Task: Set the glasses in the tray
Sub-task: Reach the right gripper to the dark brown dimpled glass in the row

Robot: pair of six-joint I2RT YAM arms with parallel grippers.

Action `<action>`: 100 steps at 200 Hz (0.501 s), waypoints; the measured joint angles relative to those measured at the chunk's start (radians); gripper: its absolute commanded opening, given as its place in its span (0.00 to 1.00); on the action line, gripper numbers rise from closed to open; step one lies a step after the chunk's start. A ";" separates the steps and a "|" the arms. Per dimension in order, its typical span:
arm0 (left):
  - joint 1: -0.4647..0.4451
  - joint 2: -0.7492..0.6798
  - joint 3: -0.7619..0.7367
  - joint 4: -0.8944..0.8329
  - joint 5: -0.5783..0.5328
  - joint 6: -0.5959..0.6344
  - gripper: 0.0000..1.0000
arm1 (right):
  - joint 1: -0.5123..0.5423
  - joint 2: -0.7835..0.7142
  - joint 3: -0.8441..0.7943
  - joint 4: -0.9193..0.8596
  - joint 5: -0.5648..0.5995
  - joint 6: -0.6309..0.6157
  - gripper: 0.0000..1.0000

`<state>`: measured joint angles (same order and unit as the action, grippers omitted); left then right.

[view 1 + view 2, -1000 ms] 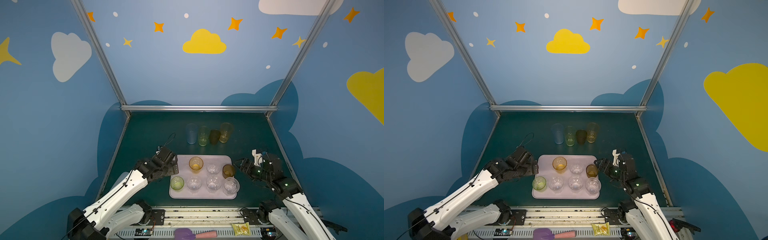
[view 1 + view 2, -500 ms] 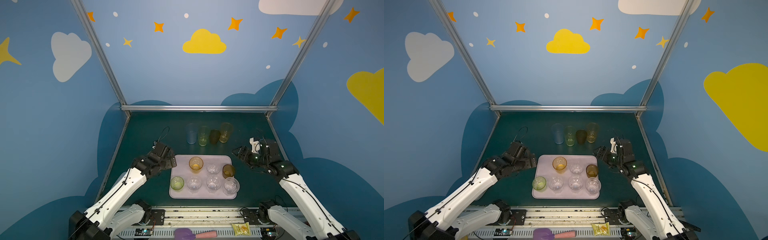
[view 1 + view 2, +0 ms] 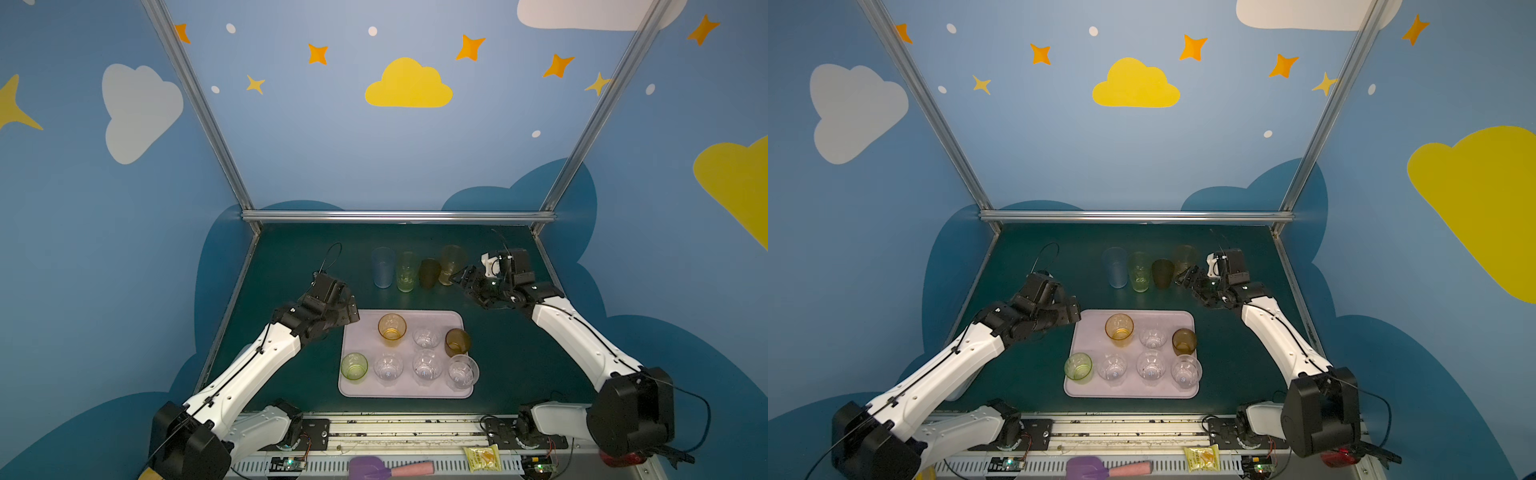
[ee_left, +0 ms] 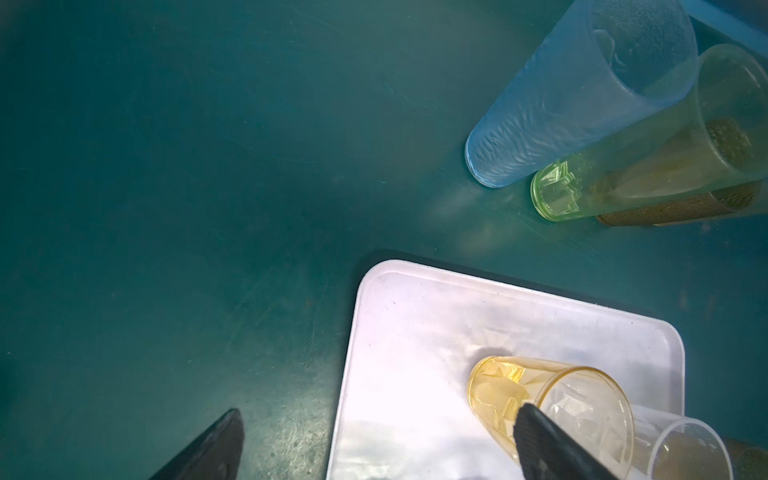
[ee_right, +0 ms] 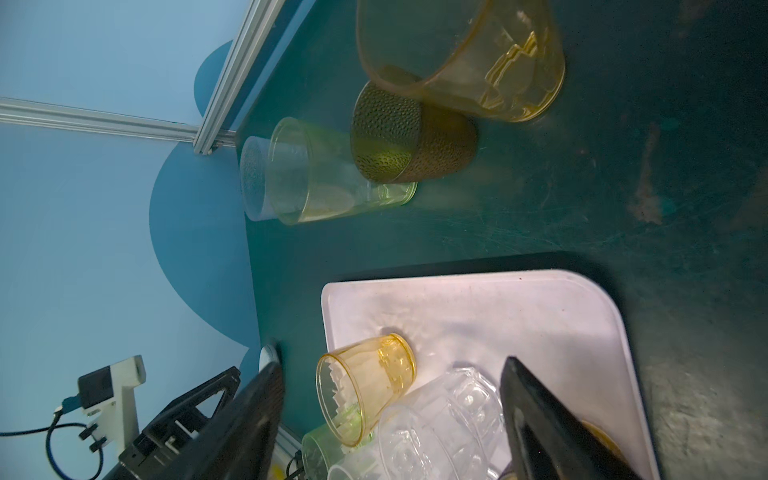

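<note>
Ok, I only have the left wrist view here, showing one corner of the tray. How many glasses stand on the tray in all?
Observer: Seven glasses stand on the tray.
Operator: And behind it? I see three.
Observer: Four; a tall yellow glass ends the row on the right arm's side.
Operator: Where is the right gripper?
Observer: The right gripper is open and empty, close beside that yellow glass, not around it.

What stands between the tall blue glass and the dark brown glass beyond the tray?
The tall green glass, close beside both the blue glass and the brown glass; both top views show this.
</note>
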<state>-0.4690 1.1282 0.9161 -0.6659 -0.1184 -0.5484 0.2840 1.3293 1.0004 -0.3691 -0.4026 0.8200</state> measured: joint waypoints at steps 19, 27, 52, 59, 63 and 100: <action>0.011 0.006 0.000 0.012 0.008 0.007 1.00 | 0.000 0.024 0.006 0.013 0.024 0.015 0.78; 0.018 0.010 0.000 0.017 0.011 0.011 1.00 | 0.001 0.034 0.014 0.018 0.032 0.022 0.77; 0.036 0.030 0.000 0.026 0.020 0.013 1.00 | 0.008 0.064 0.043 0.040 0.049 0.043 0.73; 0.040 0.035 0.000 0.028 0.023 0.013 1.00 | 0.010 0.075 0.052 0.047 0.051 0.049 0.72; 0.043 0.037 0.000 0.029 0.024 0.013 1.00 | 0.013 0.082 0.058 0.051 0.055 0.053 0.72; 0.059 0.039 0.000 0.037 0.050 0.013 1.00 | 0.037 0.148 0.084 0.072 0.068 0.075 0.52</action>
<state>-0.4103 1.1671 0.9161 -0.6292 -0.0681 -0.5350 0.3206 1.4776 1.0847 -0.2974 -0.3351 0.8948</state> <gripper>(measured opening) 0.996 0.550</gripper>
